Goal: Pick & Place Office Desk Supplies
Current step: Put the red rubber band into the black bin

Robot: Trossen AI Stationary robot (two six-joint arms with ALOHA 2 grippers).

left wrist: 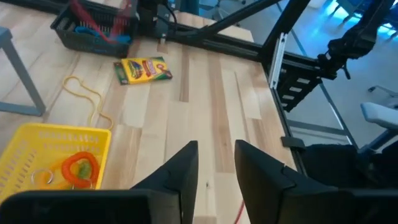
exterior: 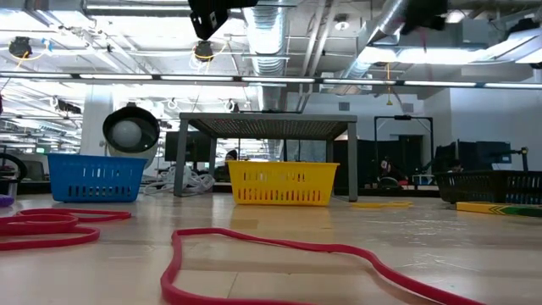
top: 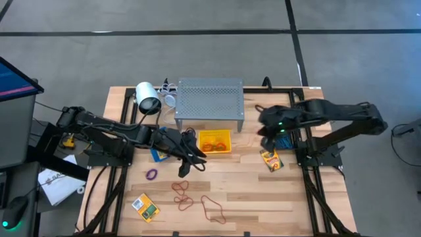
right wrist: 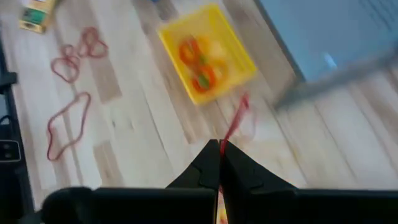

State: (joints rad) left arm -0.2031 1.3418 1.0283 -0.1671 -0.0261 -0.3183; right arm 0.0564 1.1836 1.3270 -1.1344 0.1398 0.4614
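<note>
The left hand (top: 186, 160), fingers parted and empty, hovers just beside the yellow bin (top: 216, 141); nearest loose red bands (top: 182, 195) lie beyond it. The right hand (right wrist: 219, 163) pinches a red band (right wrist: 236, 121).

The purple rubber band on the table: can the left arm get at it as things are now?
Probably yes. The purple rubber band lies alone on bare wood just beside the left gripper, with nothing between them, and the gripper holds nothing.

Grey floor (top: 197, 52), seemingly concrete.
</note>
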